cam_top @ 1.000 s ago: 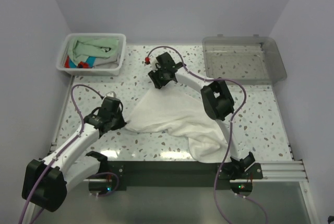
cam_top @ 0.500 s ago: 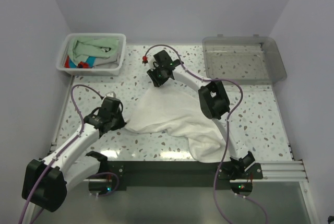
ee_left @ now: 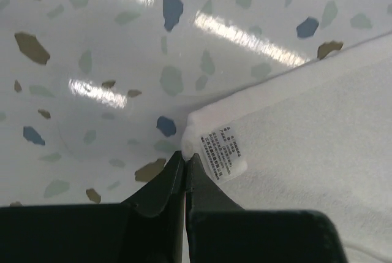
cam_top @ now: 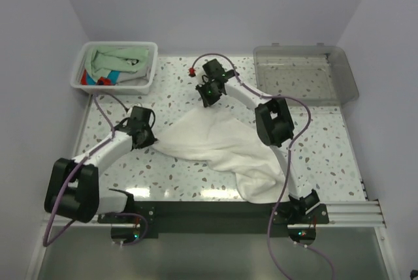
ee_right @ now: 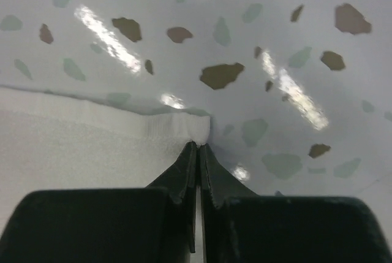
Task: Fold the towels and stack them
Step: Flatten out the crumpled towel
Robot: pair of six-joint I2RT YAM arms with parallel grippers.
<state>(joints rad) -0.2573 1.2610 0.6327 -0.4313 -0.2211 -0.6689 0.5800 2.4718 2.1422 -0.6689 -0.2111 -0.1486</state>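
Observation:
A white towel (cam_top: 215, 141) lies loosely spread across the speckled table, with one bunched end at the near edge. My left gripper (cam_top: 151, 138) holds its left corner. In the left wrist view the gripper (ee_left: 185, 157) is shut on that corner beside the printed care label (ee_left: 223, 151). My right gripper (cam_top: 209, 102) is at the towel's far corner. The right wrist view shows the gripper (ee_right: 198, 146) shut on the hem of the towel (ee_right: 73, 146). A mint green towel (cam_top: 121, 58) and a turquoise-and-red towel (cam_top: 108, 77) lie in the basket.
The white slatted basket (cam_top: 149, 48) stands at the back left. A clear grey plastic tray (cam_top: 297, 49) sits at the back right. Walls close in the table on three sides. Both arms' cables loop above the table.
My right gripper has shut on the towel's far corner and shifted slightly right. The left arm has swung inward and farther from its base with its corner still held. The towel looks more stretched.

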